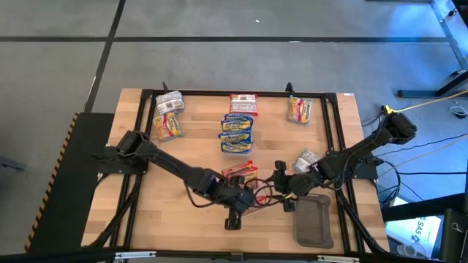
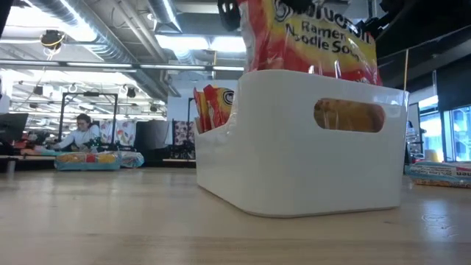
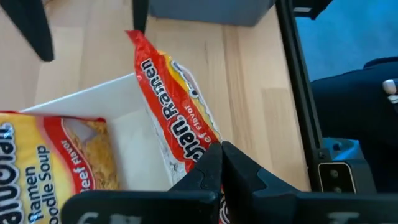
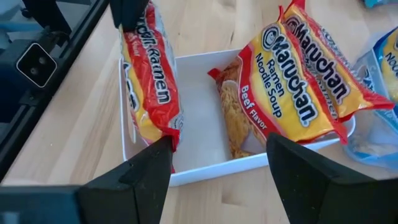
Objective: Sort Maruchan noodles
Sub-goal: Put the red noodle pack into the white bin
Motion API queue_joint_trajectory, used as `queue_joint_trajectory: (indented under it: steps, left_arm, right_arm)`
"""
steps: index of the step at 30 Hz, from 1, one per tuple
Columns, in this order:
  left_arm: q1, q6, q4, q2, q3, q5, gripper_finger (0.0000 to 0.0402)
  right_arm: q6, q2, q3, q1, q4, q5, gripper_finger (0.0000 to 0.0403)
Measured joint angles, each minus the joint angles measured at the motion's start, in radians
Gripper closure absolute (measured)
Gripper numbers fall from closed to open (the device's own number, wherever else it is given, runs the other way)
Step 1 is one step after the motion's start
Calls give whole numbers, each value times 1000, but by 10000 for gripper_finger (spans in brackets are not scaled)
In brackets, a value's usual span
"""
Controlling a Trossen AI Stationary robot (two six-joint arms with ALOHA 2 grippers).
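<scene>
1. Your left claw [image 3: 219,163] is clamped together on the edge of a red packet [image 3: 177,112], which hangs upright over the white bin [image 4: 199,118] near the front middle of the surface [image 1: 190,135].
2. Your right claw [image 4: 217,168] stands apart and holds nothing, hovering just beside the bin's near wall.
3. Expect the packet to be light and crinkly: slick film over a brittle noodle block. Pinch it by the sealed end, as here; a squeeze across the middle would likely crack the noodles.
4. Two more red beef packets [image 4: 292,81] already lean in the bin, filling one side; the open slot is on the held packet's side.
5. Still to sort on the surface: a red packet [image 1: 243,103] beyond the blue ones already in a clear bin at the centre, a yellow one [image 1: 299,109] far right, grey and yellow ones [image 1: 168,117] far left, and a silver one [image 1: 306,159] by the right arm.
6. The grey tray [image 1: 314,220] lies near right, close beside the bin.
7. In the way: both claws crowd the bin, so you risk them bumping, and the leaning packets could snag the one coming in.
</scene>
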Motion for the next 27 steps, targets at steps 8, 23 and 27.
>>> queue_joint_trajectory:
  steps: [8, 23, 27]
  left_arm:
    - [-11, 8, 43, 38, -1, -11, 401]
    - [-15, 2, 59, 60, -2, 10, 326]
    - [-12, -24, 9, 7, -2, 14, 296]
  right_arm:
    - [-28, 4, -1, 0, 13, -65, 164]
    - [-45, 3, 7, 0, 18, -96, 164]
    - [-36, 0, 7, -2, 13, -77, 164]
